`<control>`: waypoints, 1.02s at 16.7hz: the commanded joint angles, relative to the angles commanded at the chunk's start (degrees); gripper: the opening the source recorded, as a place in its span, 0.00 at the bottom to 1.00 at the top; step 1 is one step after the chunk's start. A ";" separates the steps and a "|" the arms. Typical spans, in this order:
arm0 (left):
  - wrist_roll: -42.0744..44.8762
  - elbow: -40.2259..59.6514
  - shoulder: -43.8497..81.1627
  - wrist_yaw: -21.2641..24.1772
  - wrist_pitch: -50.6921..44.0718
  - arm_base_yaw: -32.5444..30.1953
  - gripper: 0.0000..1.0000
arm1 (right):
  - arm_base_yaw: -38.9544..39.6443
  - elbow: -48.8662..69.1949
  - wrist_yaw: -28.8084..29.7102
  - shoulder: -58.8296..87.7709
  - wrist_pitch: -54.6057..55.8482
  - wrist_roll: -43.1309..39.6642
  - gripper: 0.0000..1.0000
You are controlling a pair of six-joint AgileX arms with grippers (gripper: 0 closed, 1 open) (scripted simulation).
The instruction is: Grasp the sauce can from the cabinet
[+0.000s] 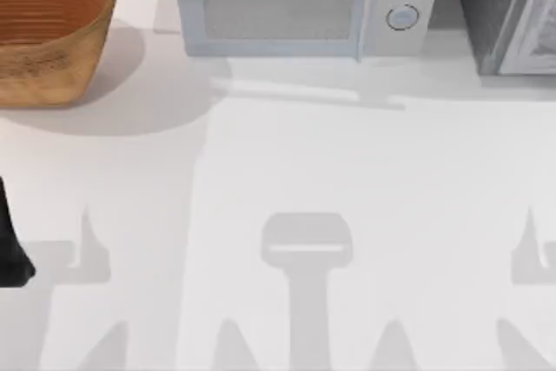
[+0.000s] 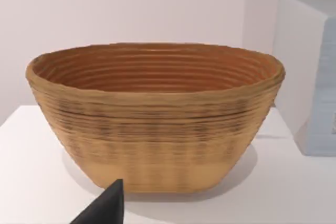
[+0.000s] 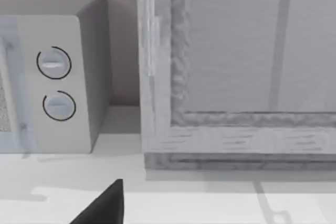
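The cabinet (image 1: 508, 15) is a dark grey speckled box at the table's back right corner. In the right wrist view its pale framed door panel (image 3: 236, 77) faces the camera and looks closed. The sauce can is out of view. A dark part of my right gripper (image 3: 105, 205) sits low in the right wrist view, in front of the cabinet and apart from it. My left arm (image 1: 10, 249) is parked at the table's left edge. A dark part of its gripper (image 2: 105, 208) points at the basket.
A light grey microwave (image 1: 295, 6) with two round knobs (image 3: 55, 82) stands at the back middle, just left of the cabinet. A woven brown basket (image 1: 48, 28) sits at the back left (image 2: 157, 114). The white table (image 1: 287, 171) stretches in front of them.
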 joint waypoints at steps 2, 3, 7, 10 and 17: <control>0.00 0.00 0.00 0.00 0.00 0.00 1.00 | 0.00 0.02 0.00 0.02 0.00 0.00 1.00; 0.00 0.00 0.00 0.00 0.00 0.00 1.00 | 0.06 0.62 0.11 0.52 -0.10 0.01 1.00; 0.00 0.00 0.00 0.00 0.00 0.00 1.00 | 1.02 9.12 1.38 7.76 -2.02 0.14 1.00; 0.00 0.00 0.00 0.00 0.00 0.00 1.00 | 2.42 21.60 2.85 17.68 -5.11 0.25 1.00; 0.00 0.00 0.00 0.00 0.00 0.00 1.00 | 6.39 60.38 6.93 46.60 -14.82 0.51 1.00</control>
